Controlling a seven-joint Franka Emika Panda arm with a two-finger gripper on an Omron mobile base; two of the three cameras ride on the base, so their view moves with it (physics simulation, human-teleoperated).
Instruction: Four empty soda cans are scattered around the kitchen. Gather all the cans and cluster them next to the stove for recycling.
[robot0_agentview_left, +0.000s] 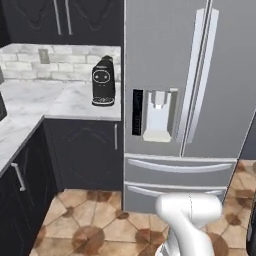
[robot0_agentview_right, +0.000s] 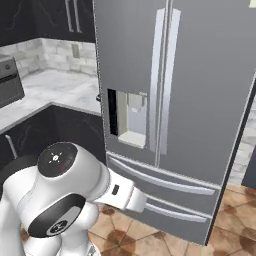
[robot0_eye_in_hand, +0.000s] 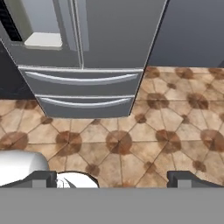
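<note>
While the claw hangs spread wide and empty over the tiled floor facing the refrigerator, no soda can is visible, so its direction cannot be told.

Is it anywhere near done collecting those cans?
Nothing looks done from here: no can or stove is in sight. The robot faces the refrigerator beside a counter holding a coffee maker. Its gripper hangs above the tiled floor, jaws open and empty. All the gathering seems left.

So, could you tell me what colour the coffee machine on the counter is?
Black, clearest in the left base view: coffee machine.
</note>
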